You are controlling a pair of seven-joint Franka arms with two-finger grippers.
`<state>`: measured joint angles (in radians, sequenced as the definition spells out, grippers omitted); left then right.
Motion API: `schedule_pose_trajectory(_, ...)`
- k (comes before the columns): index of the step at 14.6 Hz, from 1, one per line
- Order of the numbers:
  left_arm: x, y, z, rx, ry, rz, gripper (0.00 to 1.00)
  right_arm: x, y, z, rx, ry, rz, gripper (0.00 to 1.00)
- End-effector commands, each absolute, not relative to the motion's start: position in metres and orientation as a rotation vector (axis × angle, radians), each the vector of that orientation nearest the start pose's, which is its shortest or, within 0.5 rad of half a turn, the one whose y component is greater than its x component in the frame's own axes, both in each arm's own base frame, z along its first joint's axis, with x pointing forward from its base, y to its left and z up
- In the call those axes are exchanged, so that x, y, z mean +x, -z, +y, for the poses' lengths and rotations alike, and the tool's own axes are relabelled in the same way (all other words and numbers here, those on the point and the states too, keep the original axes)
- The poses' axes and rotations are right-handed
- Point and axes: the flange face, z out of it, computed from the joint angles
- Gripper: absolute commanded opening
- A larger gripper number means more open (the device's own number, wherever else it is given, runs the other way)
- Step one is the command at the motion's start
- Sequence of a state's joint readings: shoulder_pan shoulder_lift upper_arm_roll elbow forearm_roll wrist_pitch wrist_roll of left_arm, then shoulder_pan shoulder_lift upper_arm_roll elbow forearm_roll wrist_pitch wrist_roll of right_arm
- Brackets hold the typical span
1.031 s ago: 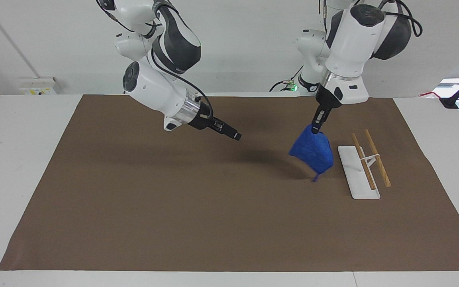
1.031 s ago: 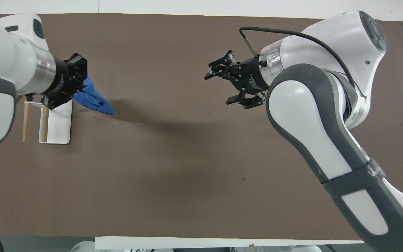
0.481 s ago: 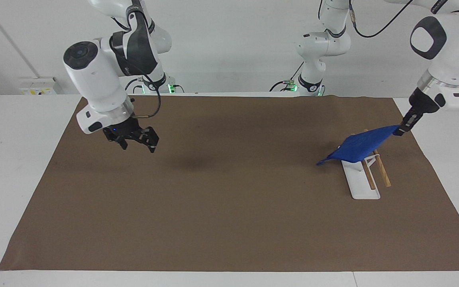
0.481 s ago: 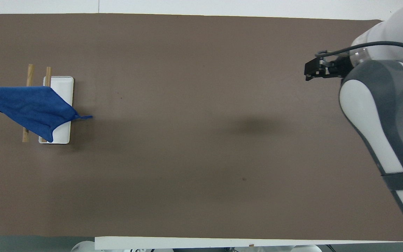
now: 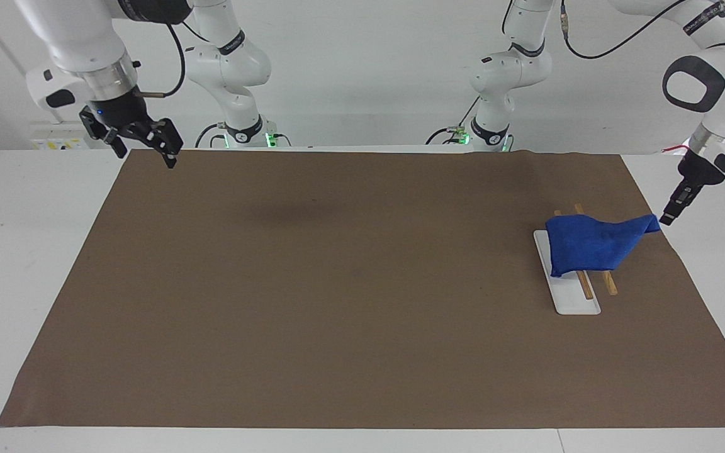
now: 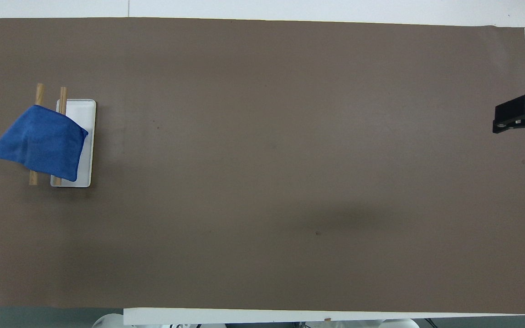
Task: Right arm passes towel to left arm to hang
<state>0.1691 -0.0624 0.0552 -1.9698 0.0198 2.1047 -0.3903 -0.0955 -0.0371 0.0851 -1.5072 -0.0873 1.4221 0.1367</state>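
Towel (image 5: 592, 242) drapes the rack (image 5: 579, 302); left end effector (image 5: 668, 217) possibly released.

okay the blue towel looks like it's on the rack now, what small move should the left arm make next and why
Probably lift the left gripper straight up and away. The towel already drapes across both wooden rails of the rack over its white base. The gripper sits right at the towel's raised corner, and whether it has let go cannot be seen, so a gentle retreat avoids dragging the cloth off. The right gripper is moving over the mat's edge.
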Motion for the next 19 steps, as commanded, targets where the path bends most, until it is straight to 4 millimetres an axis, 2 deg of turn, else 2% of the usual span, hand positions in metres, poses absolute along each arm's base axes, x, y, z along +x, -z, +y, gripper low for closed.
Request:
schedule_pose_trajectory(1, 0.544, -0.531, 0.109, -2.993, 0.381, -0.872, 1.00, 0.533, -0.652, -0.034, -3.223, -0.104, 0.167, 1.00)
schedule_pose_trajectory(2, 0.548, -0.536, 0.095, -3.005, 0.387, -0.839, 1.00, 0.533, -0.652, -0.032, -3.200, -0.102, 0.125, 1.00)
schedule_pose_trajectory(3, 0.551, -0.542, 0.066, -3.032, 0.375, -0.761, 1.00, 0.534, -0.652, -0.032, -3.195, -0.100, 0.084, 1.00)
schedule_pose_trajectory(5, 0.552, -0.563, 0.031, -3.061, 0.259, -0.649, 0.99, 0.533, -0.649, -0.034, -3.190, -0.103, 0.068, 1.00)
schedule_pose_trajectory(6, 0.553, -0.580, 0.015, -3.069, 0.203, -0.605, 0.99, 0.535, -0.647, -0.040, -3.191, -0.111, 0.070, 1.00)
schedule_pose_trajectory(7, 0.555, -0.593, 0.001, -3.075, 0.144, -0.558, 1.00, 0.536, -0.646, -0.037, -3.190, -0.111, 0.060, 1.00)
schedule_pose_trajectory(9, 0.545, -0.616, -0.021, -3.087, 0.026, -0.373, 1.00, 0.534, -0.646, -0.036, -3.189, -0.101, 0.059, 1.00)
schedule_pose_trajectory(12, 0.530, -0.640, -0.023, -3.102, -0.102, 0.021, 1.00, 0.533, -0.643, -0.036, -3.188, -0.123, 0.067, 1.00)
schedule_pose_trajectory(15, 0.538, -0.644, -0.029, -3.098, -0.116, 0.063, 1.00, 0.531, -0.642, -0.037, -3.185, -0.147, 0.077, 1.00)
schedule_pose_trajectory(19, 0.536, -0.642, -0.032, -3.061, -0.149, 0.119, 1.00, 0.530, -0.643, -0.030, -3.186, -0.142, 0.058, 1.00)
